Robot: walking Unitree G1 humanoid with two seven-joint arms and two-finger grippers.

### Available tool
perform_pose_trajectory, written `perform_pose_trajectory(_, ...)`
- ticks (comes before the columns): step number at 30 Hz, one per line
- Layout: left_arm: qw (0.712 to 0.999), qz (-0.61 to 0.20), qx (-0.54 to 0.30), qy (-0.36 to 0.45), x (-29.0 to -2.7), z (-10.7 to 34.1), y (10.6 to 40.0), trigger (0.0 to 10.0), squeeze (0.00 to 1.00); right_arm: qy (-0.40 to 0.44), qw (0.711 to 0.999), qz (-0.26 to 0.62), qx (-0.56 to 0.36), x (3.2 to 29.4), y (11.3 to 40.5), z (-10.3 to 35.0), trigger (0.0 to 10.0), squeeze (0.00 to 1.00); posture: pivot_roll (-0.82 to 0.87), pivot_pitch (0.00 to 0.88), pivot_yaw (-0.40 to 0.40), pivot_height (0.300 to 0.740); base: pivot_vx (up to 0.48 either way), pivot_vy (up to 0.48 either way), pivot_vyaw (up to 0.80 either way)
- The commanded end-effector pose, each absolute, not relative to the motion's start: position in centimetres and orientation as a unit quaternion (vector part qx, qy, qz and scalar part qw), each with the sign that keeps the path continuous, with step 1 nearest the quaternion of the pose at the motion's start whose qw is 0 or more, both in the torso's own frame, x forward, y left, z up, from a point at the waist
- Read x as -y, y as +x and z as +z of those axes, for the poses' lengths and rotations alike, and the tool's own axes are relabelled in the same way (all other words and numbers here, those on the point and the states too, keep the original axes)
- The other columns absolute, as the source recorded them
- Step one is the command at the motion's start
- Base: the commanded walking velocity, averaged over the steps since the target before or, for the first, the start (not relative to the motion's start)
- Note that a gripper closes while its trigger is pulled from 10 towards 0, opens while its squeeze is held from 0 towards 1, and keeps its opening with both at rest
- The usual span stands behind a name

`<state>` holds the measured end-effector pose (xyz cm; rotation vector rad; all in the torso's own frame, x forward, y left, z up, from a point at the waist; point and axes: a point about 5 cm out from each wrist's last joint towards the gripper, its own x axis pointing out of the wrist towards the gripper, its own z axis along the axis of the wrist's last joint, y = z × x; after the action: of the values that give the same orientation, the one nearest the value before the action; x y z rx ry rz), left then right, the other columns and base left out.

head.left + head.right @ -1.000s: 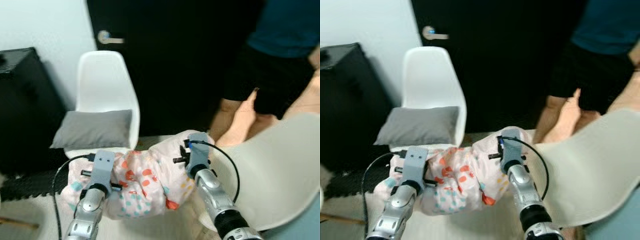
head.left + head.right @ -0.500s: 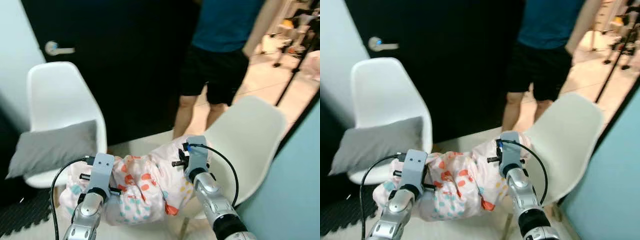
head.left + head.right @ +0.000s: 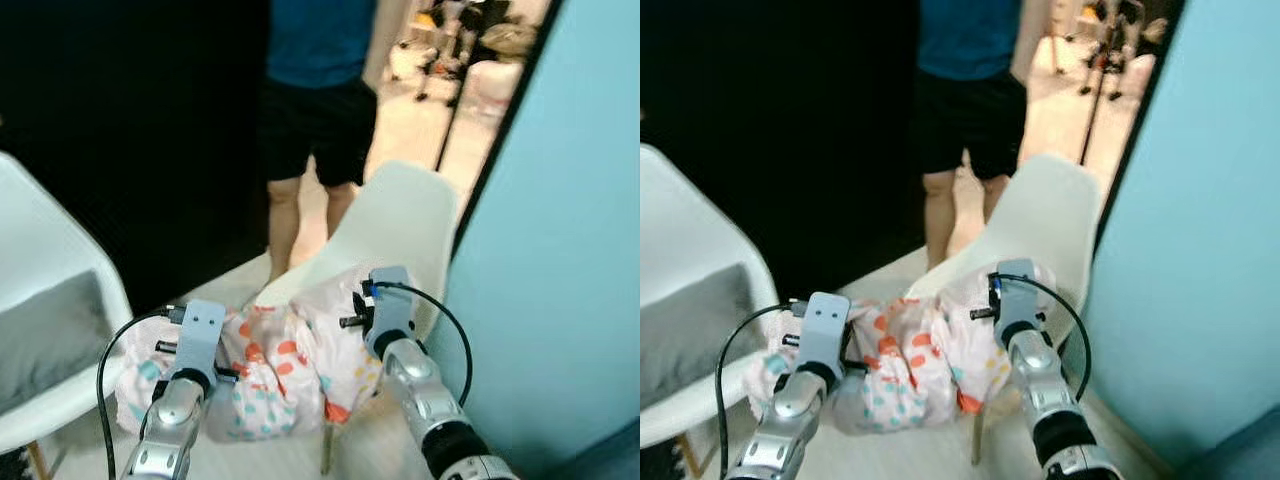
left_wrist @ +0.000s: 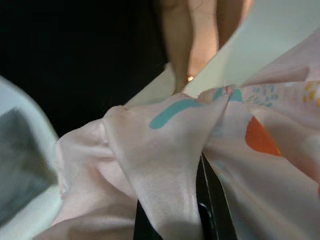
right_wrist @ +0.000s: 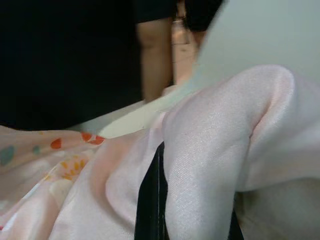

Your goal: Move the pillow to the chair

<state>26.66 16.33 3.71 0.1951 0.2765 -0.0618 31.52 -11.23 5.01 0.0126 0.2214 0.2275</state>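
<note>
A pale pink pillow (image 3: 285, 365) with orange, teal and yellow spots hangs between my two arms, just in front of a white shell chair (image 3: 400, 225). My left gripper (image 3: 205, 335) is shut on the pillow's left end, and my right gripper (image 3: 385, 305) is shut on its right end, close to the chair's seat. In the left wrist view the pink fabric (image 4: 165, 150) is bunched around the black fingers (image 4: 210, 200). In the right wrist view the fabric (image 5: 215, 145) folds over the dark fingers (image 5: 150, 200), with the chair back (image 5: 260, 35) behind.
A person (image 3: 320, 110) in dark shorts and a teal shirt stands right behind the chair. A teal wall (image 3: 560, 250) rises close on the right. A second white chair (image 3: 50, 330) with a grey cushion (image 3: 45, 340) stands on the left, before a black door.
The view has swung to the right: the chair with the grey cushion slid to the left edge and the teal wall came in. Both grippers keep their hold on the pillow.
</note>
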Motion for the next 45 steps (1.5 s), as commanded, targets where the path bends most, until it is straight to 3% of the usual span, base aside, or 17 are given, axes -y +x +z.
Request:
perform_pose_trajectory(1,0.988,-0.046,-0.112,0.096,-15.66,4.73,27.19,10.0,0.00,0.012,0.987,0.132,-0.093,10.25,31.84,5.80,10.0,0.00,0.04,0.000,0.022,0.713,0.000,0.000,-0.80)
perform_pose_trajectory(45,0.989,-0.038,-0.110,0.089,-15.61,4.96,27.71,10.0,0.00,0.011,0.987,0.127,-0.096,10.60,32.07,5.92,10.0,0.00,0.04,0.000,0.001,0.713,0.000,0.000,-0.80)
